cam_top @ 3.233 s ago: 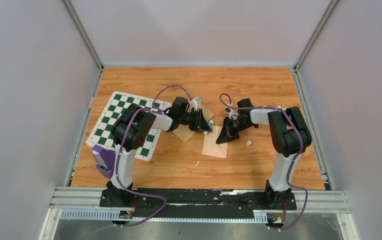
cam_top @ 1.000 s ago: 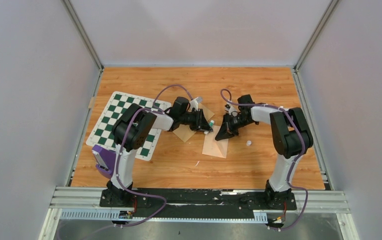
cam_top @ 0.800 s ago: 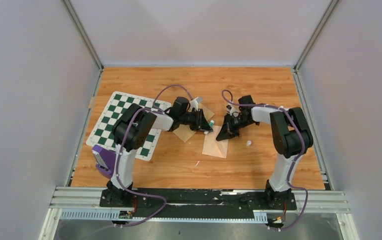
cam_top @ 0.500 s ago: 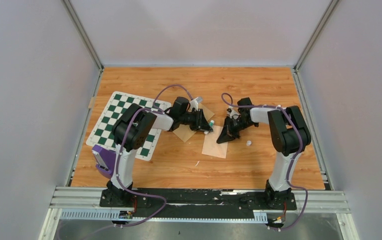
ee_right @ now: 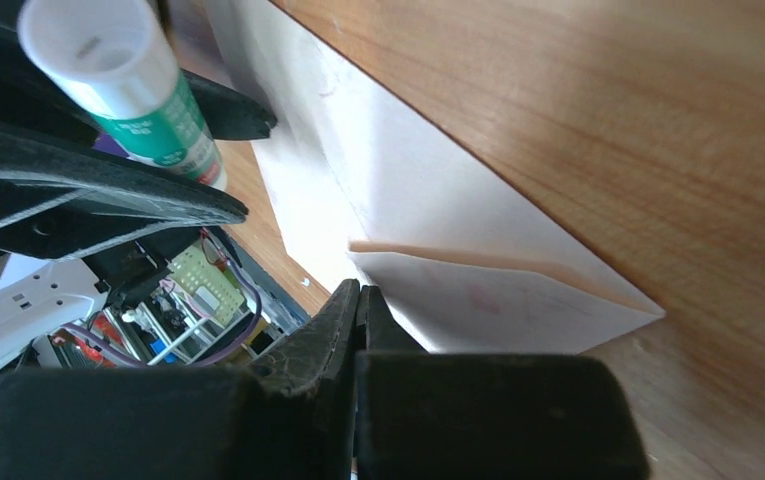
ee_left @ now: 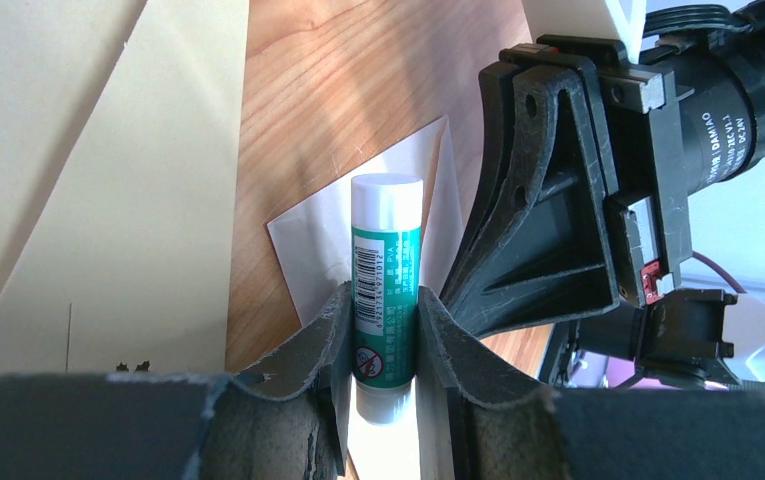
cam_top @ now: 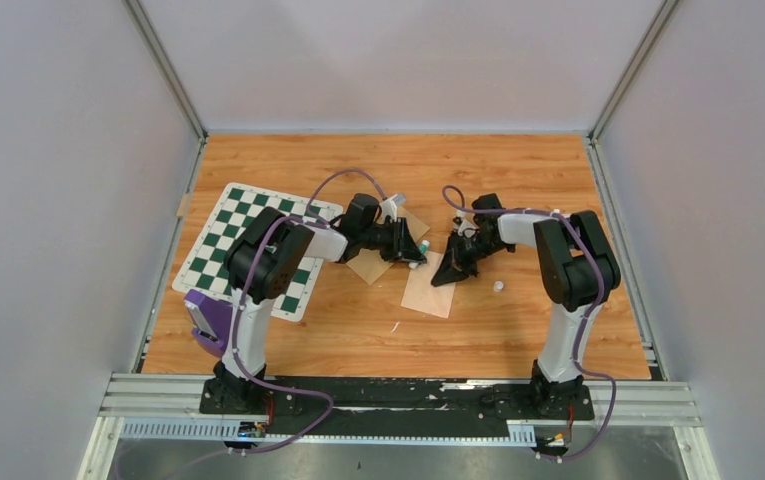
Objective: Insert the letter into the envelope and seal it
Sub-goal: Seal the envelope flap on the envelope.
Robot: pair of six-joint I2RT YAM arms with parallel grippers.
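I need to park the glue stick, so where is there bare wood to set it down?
Bare table runs along the far edge behind both grippers, and across the near strip between the pale paper rectangle and the arm bases. Crowded: the centre, where the left gripper holding the glue stick faces the right gripper; the chessboard covers the left.

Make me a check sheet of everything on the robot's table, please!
Surface: wooden table.
Job's things: envelope lies flat; glue stick is off the table, held; letter not seen.
Clutter: chess mat, purple thing, white cap, tan sheet.
Fingers: left fingers shut on the glue stick; right fingers shut, tips at the envelope.
Cables: purple cables loop along both arms.
Surroundings: grey walls, metal rail in front.
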